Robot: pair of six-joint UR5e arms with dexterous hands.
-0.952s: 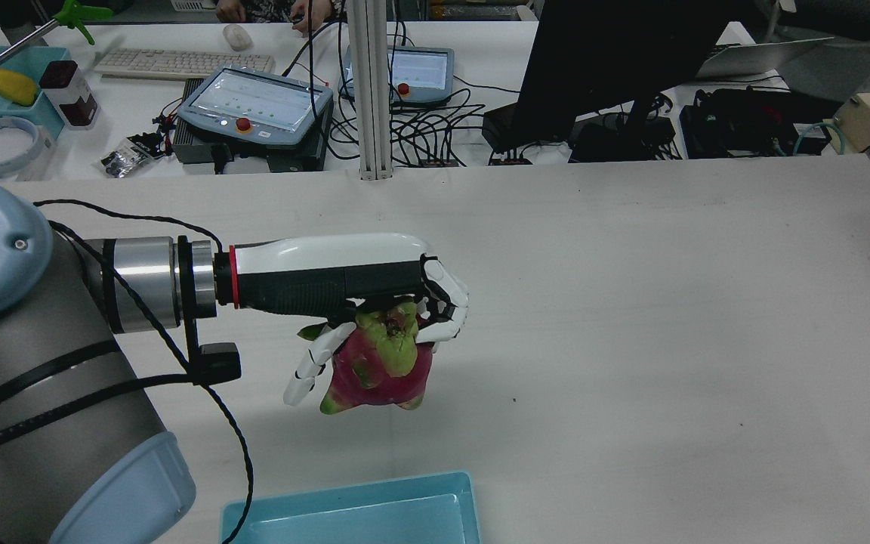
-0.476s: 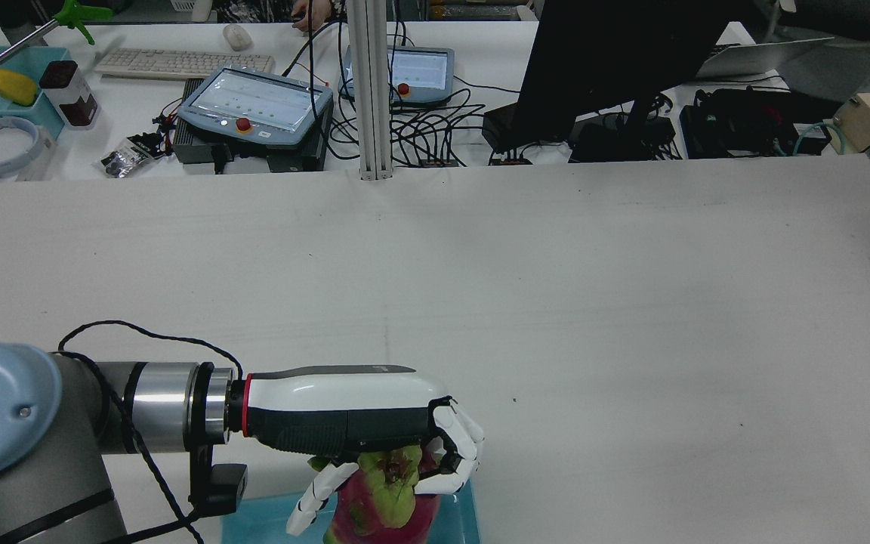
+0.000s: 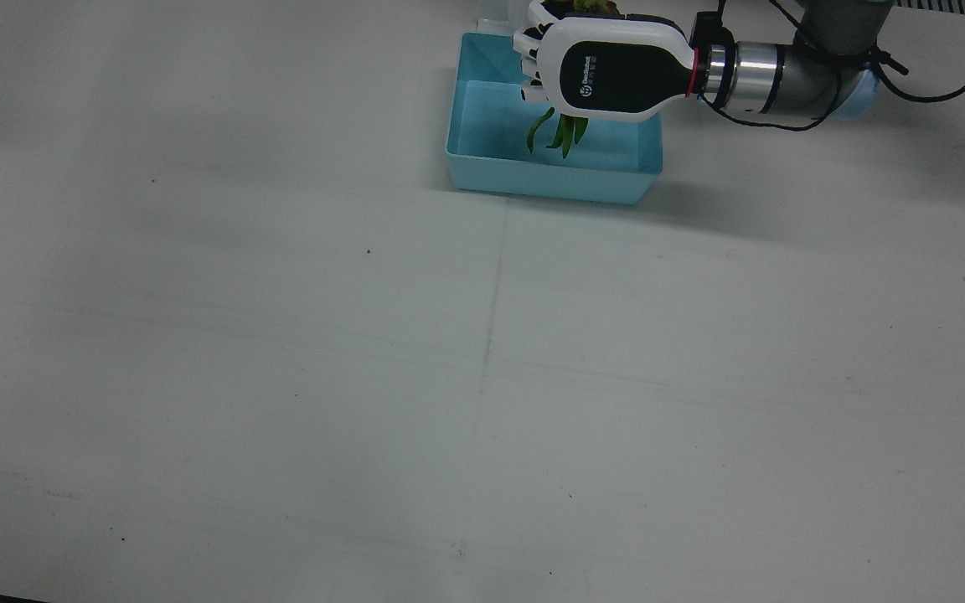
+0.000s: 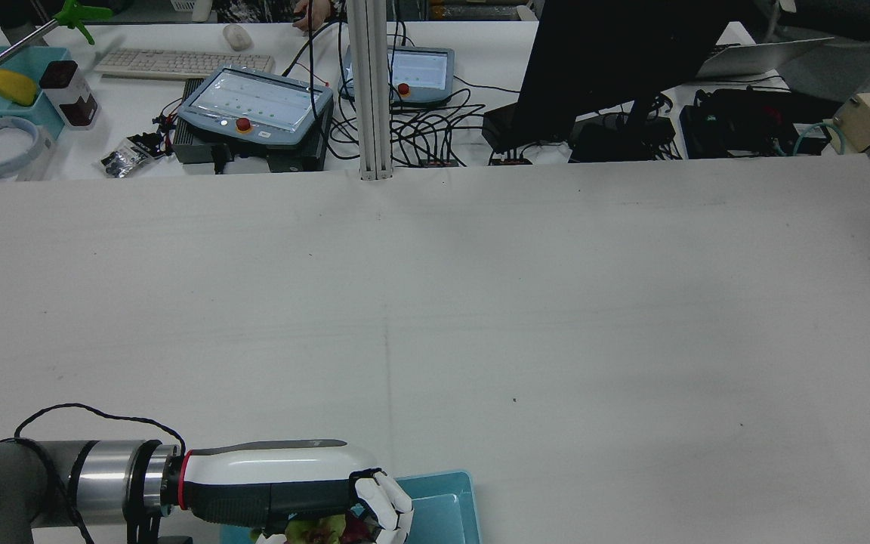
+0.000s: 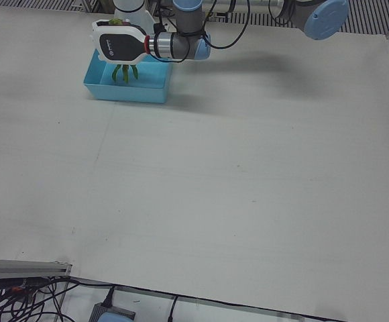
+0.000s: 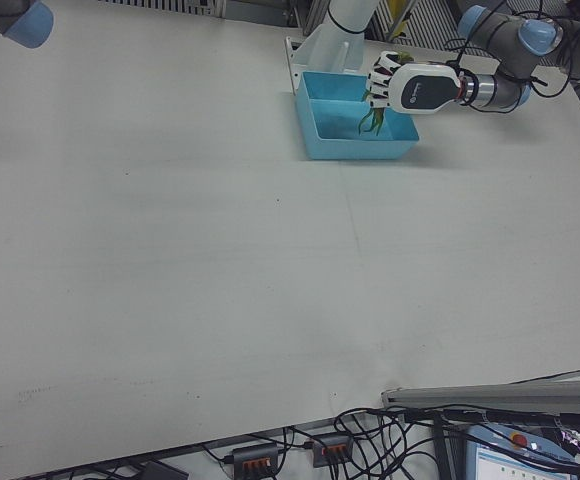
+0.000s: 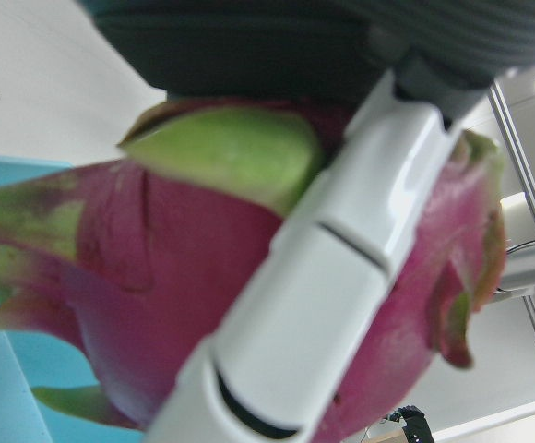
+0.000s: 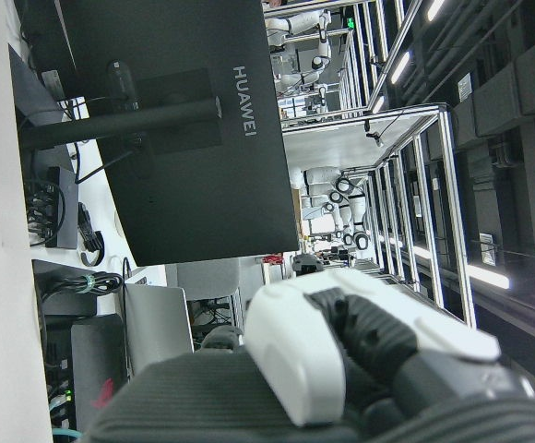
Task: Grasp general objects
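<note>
My left hand [image 3: 608, 75] is shut on a pink dragon fruit with green scales [image 7: 157, 277]. It holds the fruit above the light blue bin [image 3: 549, 180] at the robot's edge of the table. The fruit's green tips [image 3: 562, 134] hang down into the bin; I cannot tell whether they touch its floor. The hand also shows in the rear view [image 4: 291, 491], with the fruit [image 4: 329, 533] under it and the bin [image 4: 442, 506] beside it. The left-front view shows the hand [image 5: 121, 45] over the bin [image 5: 124, 92]. Part of my right hand [image 8: 341, 360] shows only in its own view, raised and off the table.
Beyond the table's far edge stands a desk with two teach pendants [image 4: 254, 106], a black monitor [image 4: 601, 68], a keyboard [image 4: 182, 62] and cables. An upright aluminium post [image 4: 371, 91] stands at that edge. The right arm's blue joint cap [image 6: 25, 20] is at the right-front view's top left.
My left hand has carried the dragon fruit from over the middle of the table back to the robot's edge and lower. It now hangs over the blue bin.
</note>
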